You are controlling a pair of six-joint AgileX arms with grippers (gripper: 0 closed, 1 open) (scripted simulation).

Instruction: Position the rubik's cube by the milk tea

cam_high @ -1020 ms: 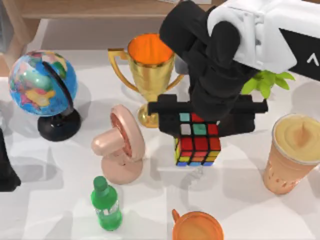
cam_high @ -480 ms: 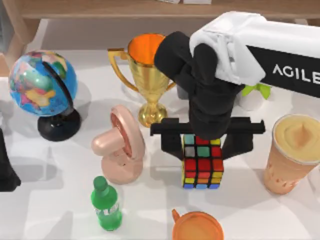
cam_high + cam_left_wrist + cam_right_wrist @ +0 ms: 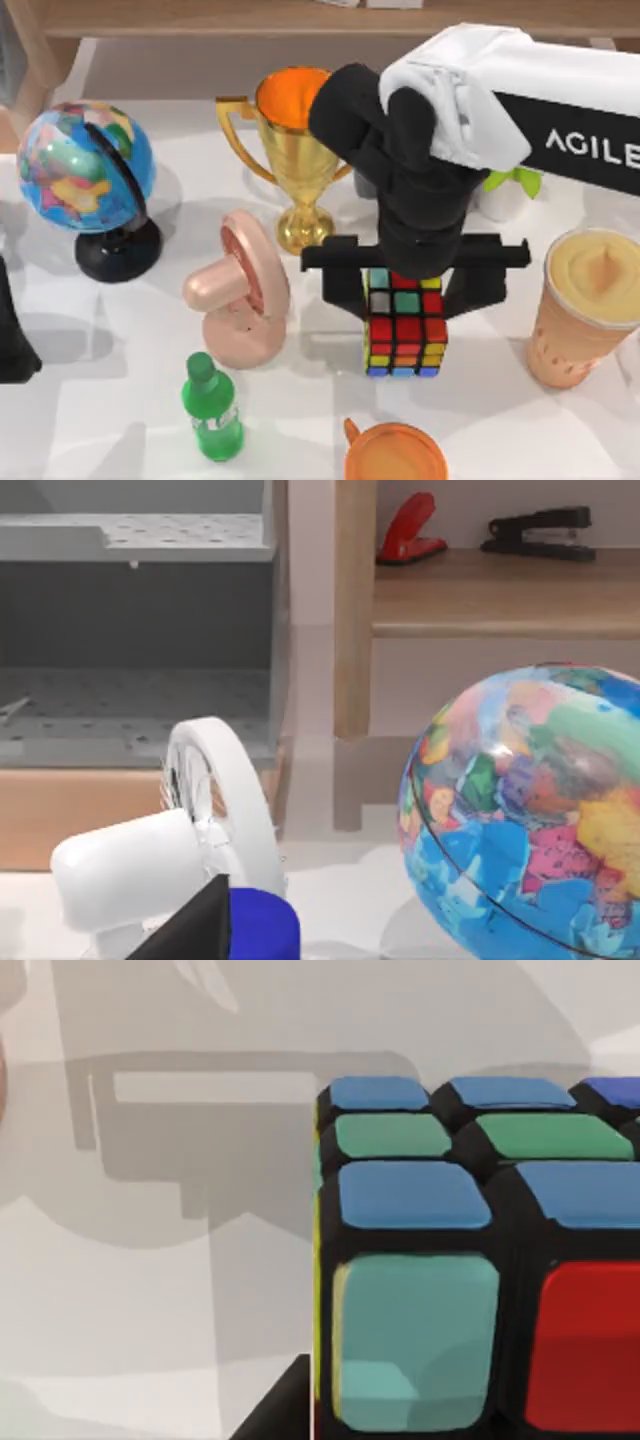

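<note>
Placement is your concern now: the right hand (image 3: 405,295) stands clamped on the rubik's cube (image 3: 404,335), low over the bench (image 3: 120,400) left of the milk tea (image 3: 585,305). You should seat it flat, then release gently.

We saw bare white table (image 3: 495,370) between the black-framed rubik's cube (image 3: 404,330) and the tall orange-tan milk tea (image 3: 585,305). A squat orange mug (image 3: 395,455) crowded the near side.
</note>
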